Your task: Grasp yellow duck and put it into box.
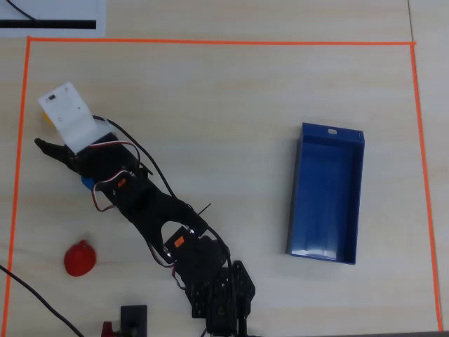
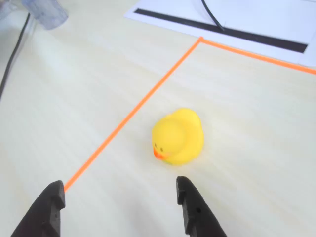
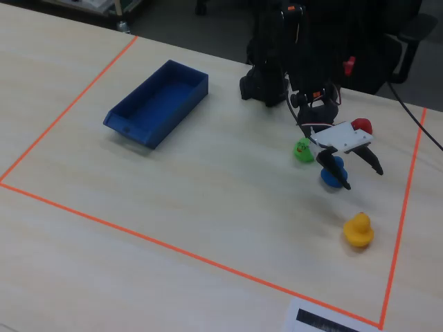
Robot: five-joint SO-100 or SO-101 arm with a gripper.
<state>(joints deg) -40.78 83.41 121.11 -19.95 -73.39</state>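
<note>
1. Pale wood-grain table [image 3: 173,200], with thin orange tape line [image 3: 166,247] marking a rectangular work zone; all the items sit inside it.
2. Black multi-joint robot arm [image 1: 161,225] with exposed red, white and black wiring. In the overhead view it reaches from the bottom edge up toward the top-left corner of the zone.
3. Long rectangular dark blue open-topped plastic box [image 1: 349,203], low walls, nothing visible inside. It sits on the right in the overhead view, well apart from the arm and the ducks.
4. Black two-finger gripper [image 2: 121,195] under a white camera mount block [image 1: 69,112]. Fingers are spread wide and hold nothing. In the fixed view it hangs above the table, not touching anything.
5. Small rounded yellow rubber duck with orange beak [image 2: 178,136]: upright on the table, just ahead of the fingertips, nearer the right finger [image 2: 190,200] in the wrist view, and apart from both. The tape line runs close past its left side there. In the overhead view only a yellow sliver shows beside the white block.
6. Clutter near the arm, fixed view: small green toy duck [image 3: 302,150], small blue toy [image 3: 332,176] right under the gripper fingers, and small red toy [image 3: 361,126] behind the arm. None lies between the gripper and the yellow duck.
7. White sheet with a black bar [image 3: 332,321] lies outside the tape corner.
</note>
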